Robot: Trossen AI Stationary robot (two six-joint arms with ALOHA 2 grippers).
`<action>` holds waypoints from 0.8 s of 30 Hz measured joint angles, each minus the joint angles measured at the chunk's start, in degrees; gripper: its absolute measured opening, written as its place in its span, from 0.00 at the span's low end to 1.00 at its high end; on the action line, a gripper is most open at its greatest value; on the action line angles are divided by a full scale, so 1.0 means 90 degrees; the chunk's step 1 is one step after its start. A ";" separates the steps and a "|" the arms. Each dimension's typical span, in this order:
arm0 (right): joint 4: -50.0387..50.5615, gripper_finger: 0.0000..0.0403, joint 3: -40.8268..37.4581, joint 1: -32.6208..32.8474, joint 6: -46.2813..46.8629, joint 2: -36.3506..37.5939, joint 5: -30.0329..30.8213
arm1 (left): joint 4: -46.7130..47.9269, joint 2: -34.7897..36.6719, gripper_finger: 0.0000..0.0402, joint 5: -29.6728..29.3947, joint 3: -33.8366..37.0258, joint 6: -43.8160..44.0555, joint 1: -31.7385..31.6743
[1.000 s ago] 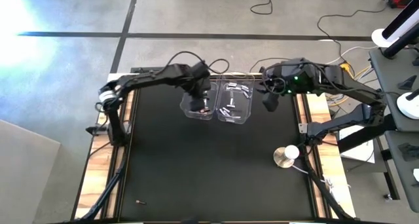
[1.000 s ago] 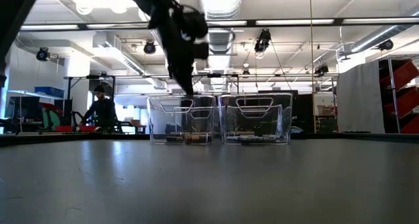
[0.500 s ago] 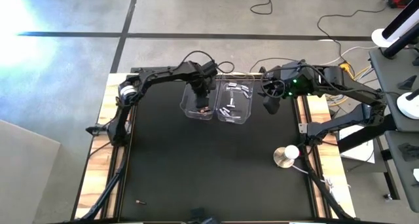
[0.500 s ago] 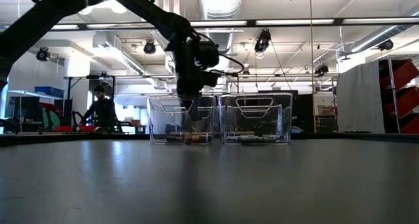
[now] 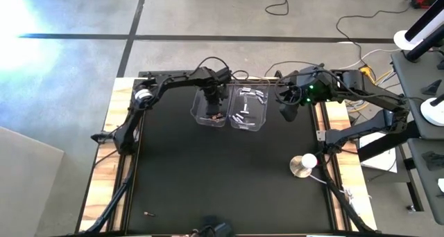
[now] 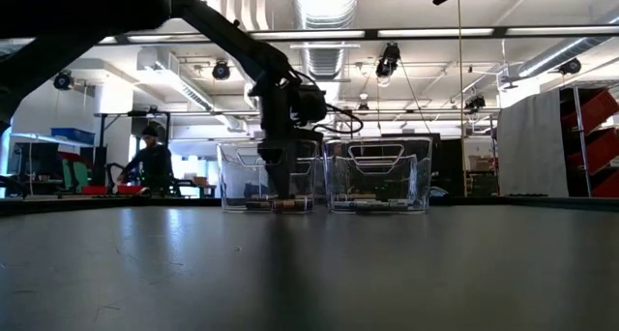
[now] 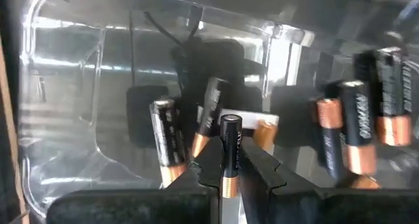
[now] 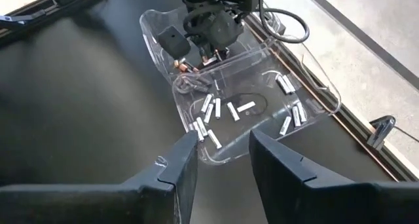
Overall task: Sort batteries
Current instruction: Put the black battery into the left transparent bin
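The left end effector reaches down inside the left clear bin, its two fingers clamped tight on a single dark battery with a copper end, held upright between the tips. Around it on that bin's floor lie more dark copper-ended batteries, some leaning against the bin wall. In the low view the left end effector hangs inside this same bin, close above the cells on its floor.

The right clear bin touches the left bin's side and holds a scatter of silver-white batteries lying flat.

The right end effector hovers just beside the right bin, on the side away from the left bin, with its fingers partly apart and nothing between them.

Well away from the bins, near the counter's right edge, sits a round white-and-metal disc. A person shows in the room far behind the bins.
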State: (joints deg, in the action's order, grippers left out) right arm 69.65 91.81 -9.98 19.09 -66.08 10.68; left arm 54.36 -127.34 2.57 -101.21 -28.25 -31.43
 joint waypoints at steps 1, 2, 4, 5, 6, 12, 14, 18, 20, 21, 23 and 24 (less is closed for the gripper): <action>0.0000 0.32 0.0000 0.0000 0.0001 0.0000 0.0000 | -0.0049 -0.0018 0.02 -0.0001 0.0003 -0.0002 -0.0013; 0.0000 0.33 0.0000 0.0000 0.0002 0.0000 0.0000 | -0.0066 -0.0038 0.02 -0.0002 0.0005 -0.0025 -0.0028; 0.0000 0.34 0.0000 0.0000 0.0002 0.0000 0.0000 | -0.0054 -0.0063 0.02 -0.0011 0.0006 -0.0080 -0.0045; -0.0002 0.35 0.0000 0.0000 0.0002 0.0000 0.0000 | -0.0066 -0.0075 0.03 -0.0037 0.0022 -0.0117 -0.0045; -0.0002 0.35 0.0000 0.0000 0.0002 0.0000 0.0002 | -0.0059 -0.0086 0.03 -0.0057 0.0049 -0.0160 -0.0048; -0.0003 0.38 0.0000 -0.0002 -0.0015 0.0000 0.0005 | -0.0088 -0.0095 0.13 -0.0056 0.0090 -0.0165 -0.0041; -0.0005 0.39 0.0000 -0.0002 -0.0018 0.0000 0.0058 | -0.0068 -0.0095 0.17 -0.0054 0.0049 -0.0064 -0.0041; -0.0005 0.41 0.0000 -0.0004 -0.0069 0.0000 0.0209 | 0.0382 -0.0063 0.25 0.0047 -0.0352 0.0088 -0.0042; -0.0005 0.42 0.0000 -0.0005 -0.0100 -0.0003 0.0216 | 0.0861 -0.0037 0.28 0.0193 -0.0778 0.0200 -0.0038; -0.0005 0.43 0.0000 -0.0002 -0.0100 -0.0013 0.0216 | 0.1220 -0.0029 0.29 0.0274 -0.1042 0.0324 -0.0036; -0.0005 0.44 0.0000 -0.0002 -0.0106 -0.0045 0.0216 | 0.1863 -0.0016 0.30 0.0514 -0.1594 0.0827 -0.0017; -0.0006 0.44 0.0000 -0.0002 -0.0109 -0.0063 0.0216 | 0.2151 -0.0004 0.30 0.0686 -0.1871 0.1188 -0.0003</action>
State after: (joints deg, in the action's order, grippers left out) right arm 69.60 91.81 -10.00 18.11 -66.65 12.62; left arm 73.71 -127.38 8.74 -118.04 -17.56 -31.45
